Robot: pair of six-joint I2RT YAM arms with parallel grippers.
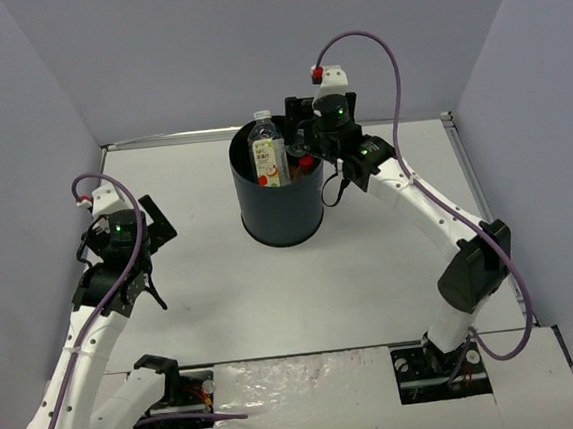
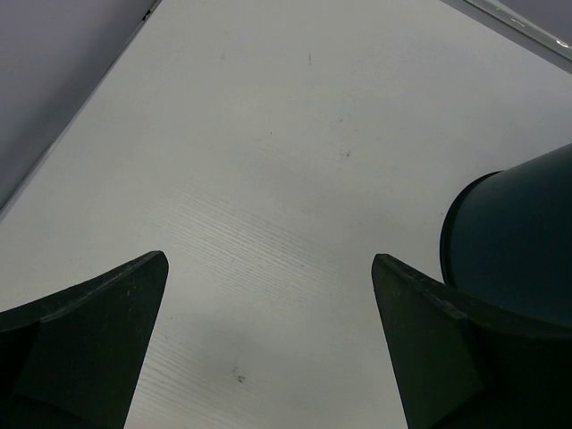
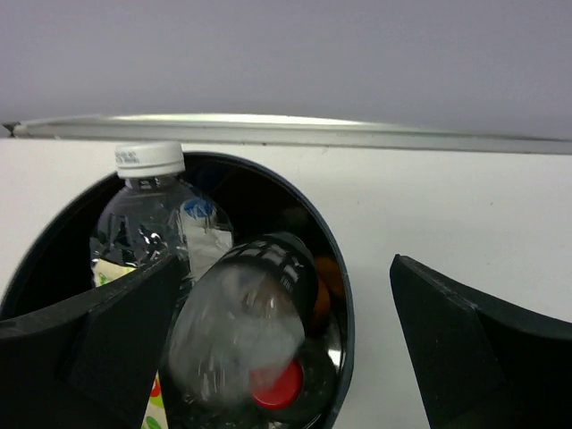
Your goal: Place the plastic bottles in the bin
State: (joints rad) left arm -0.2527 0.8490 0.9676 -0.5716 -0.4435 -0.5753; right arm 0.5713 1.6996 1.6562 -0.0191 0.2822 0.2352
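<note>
The tall black bin (image 1: 281, 203) stands at the table's middle back. A clear bottle with a white cap and fruit label (image 1: 267, 151) stands upright in it, sticking above the rim; it also shows in the right wrist view (image 3: 156, 214). My right gripper (image 1: 305, 143) hangs over the bin's right rim (image 3: 344, 295), open (image 3: 281, 268). A dark-labelled bottle (image 3: 259, 313) is blurred between the spread fingers, inside the bin's mouth. A red cap (image 3: 275, 386) lies below it. My left gripper (image 1: 157, 256) is open and empty (image 2: 268, 259) over bare table, left of the bin (image 2: 518, 232).
Grey walls close in the table on the left, back and right. A metal strip (image 3: 268, 130) runs along the back edge. The right arm's purple cable (image 1: 395, 74) loops above the bin's right side.
</note>
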